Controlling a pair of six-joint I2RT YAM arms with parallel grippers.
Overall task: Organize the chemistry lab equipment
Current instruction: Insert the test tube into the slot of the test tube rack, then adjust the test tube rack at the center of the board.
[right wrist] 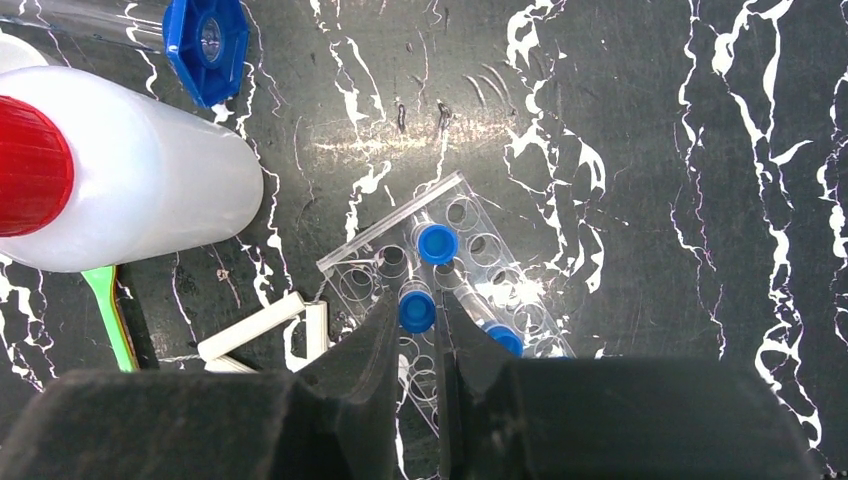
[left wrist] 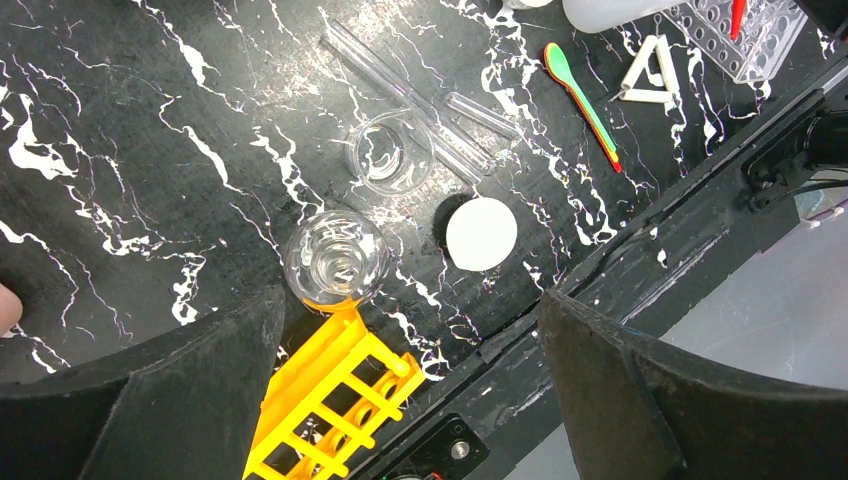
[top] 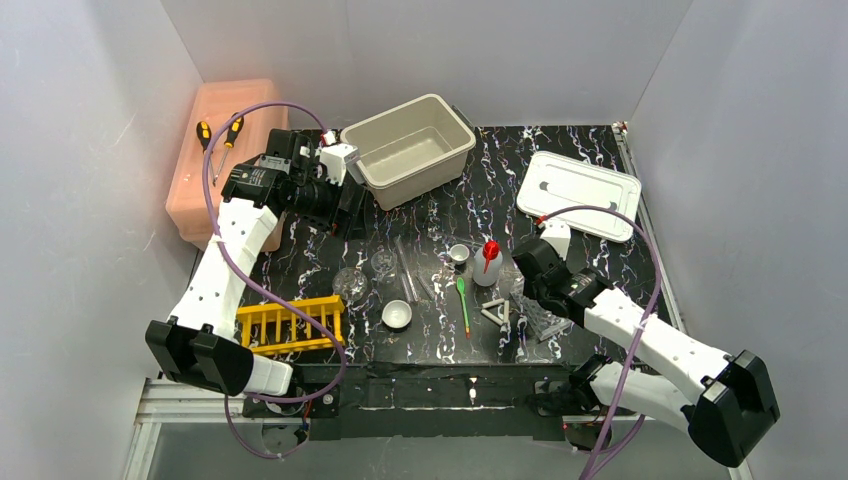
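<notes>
Right hand point(right wrist: 417, 314) pinches a blue-capped tube point(right wrist: 417, 309) standing in the clear rack point(right wrist: 470, 215), with other capped tubes point(right wrist: 437, 243) slotted just beside it. Left hand point(left wrist: 410, 305) gapes wide above the flask point(left wrist: 335, 257) and bowl point(left wrist: 481, 233).

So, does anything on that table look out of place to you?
Two things. Two screwdrivers lie on the pink box at the far left, odd among glassware. And the glass tubes lie loose and flat on the table, while the yellow rack near the front edge shows no tubes in it.
</notes>
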